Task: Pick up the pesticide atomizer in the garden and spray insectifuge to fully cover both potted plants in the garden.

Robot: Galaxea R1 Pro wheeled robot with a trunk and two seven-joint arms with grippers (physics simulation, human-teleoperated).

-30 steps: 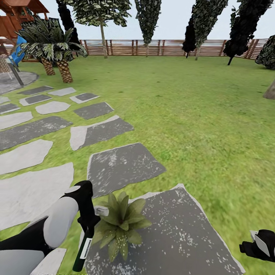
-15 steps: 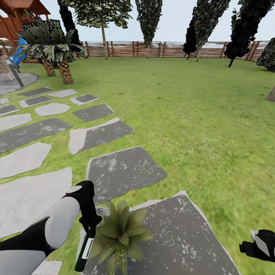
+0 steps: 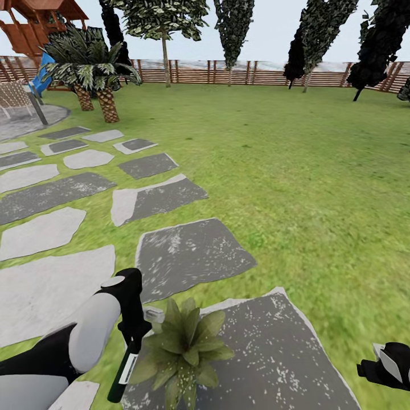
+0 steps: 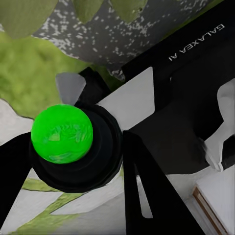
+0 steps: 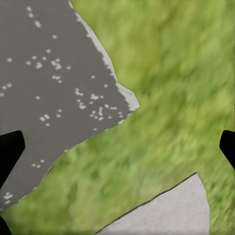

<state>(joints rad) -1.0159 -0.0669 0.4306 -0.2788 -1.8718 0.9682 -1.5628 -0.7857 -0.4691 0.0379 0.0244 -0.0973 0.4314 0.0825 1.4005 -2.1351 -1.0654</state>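
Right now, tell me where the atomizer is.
In the head view, the atomizer hangs from the left tool, low left, beside the potted plant.

You're looking across a wide green lawn [image 3: 296, 171] under a pale, even sky, with grey stone slabs [image 3: 191, 253] running in an uneven path toward a round paved patio [image 3: 23, 121] far off on the left. A brown slatted wooden fence [image 3: 256, 73] closes the far edge, with tall dark trees [image 3: 233, 25] standing along it. Beside the patio you have two palms [image 3: 94, 68] with scaly trunks and a red-brown wooden play tower [image 3: 34, 25] with a blue slide [image 3: 41, 80].
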